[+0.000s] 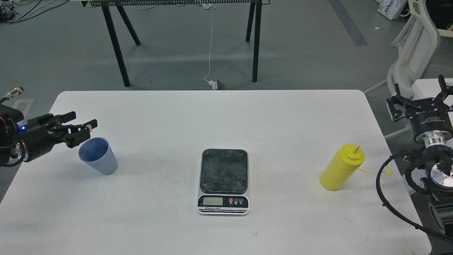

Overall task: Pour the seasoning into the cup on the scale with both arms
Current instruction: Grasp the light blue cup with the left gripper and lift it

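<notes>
The light blue-grey cup [99,157] stands empty on the left of the white table [212,113]. The scale [223,180] lies at the table's middle with nothing on its dark plate. The yellow seasoning bottle [340,168] stands upright on the right, nozzle uncapped, its tethered cap hanging to the right. My left gripper [79,126] is open and empty, fingers pointing right, just above and left of the cup's rim. My right gripper [419,92] is open and empty, fingers pointing away, off the table's right edge, behind and to the right of the bottle.
Black trestle legs [116,46] and a hanging white cable [211,46] stand on the floor beyond the table's far edge. A white chair [417,42] is at the far right. My right arm's black cable loop [384,198] hangs near the table's right edge.
</notes>
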Action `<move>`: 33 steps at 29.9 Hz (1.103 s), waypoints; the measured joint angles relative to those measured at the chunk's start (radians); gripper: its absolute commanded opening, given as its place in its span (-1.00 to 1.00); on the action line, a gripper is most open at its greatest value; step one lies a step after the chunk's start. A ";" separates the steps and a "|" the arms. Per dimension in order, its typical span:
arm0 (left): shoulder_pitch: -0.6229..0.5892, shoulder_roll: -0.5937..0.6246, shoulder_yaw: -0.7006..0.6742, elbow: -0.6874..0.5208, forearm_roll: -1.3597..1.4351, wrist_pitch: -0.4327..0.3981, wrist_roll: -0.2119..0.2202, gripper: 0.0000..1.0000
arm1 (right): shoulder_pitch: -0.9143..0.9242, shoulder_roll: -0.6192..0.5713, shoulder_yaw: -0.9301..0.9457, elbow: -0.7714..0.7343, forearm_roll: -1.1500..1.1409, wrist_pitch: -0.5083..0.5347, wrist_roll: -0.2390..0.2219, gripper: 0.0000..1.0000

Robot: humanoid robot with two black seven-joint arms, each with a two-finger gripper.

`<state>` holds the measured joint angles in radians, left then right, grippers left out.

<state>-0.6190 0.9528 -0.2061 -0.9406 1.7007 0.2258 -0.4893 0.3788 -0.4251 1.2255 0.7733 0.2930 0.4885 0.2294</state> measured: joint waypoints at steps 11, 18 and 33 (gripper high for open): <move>0.002 -0.098 0.095 0.164 0.005 0.055 0.001 -0.78 | -0.006 -0.015 0.003 -0.002 0.000 0.000 -0.001 0.98; -0.002 -0.155 0.127 0.255 0.000 0.054 0.000 -0.90 | -0.006 -0.015 0.003 -0.006 -0.002 0.000 -0.001 0.99; -0.253 -0.033 0.122 -0.188 -0.077 -0.138 0.001 -0.89 | -0.027 -0.018 0.010 -0.006 -0.002 0.000 0.001 0.99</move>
<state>-0.8720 0.9201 -0.0837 -1.1285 1.6241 0.0879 -0.4885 0.3521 -0.4428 1.2351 0.7675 0.2913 0.4890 0.2304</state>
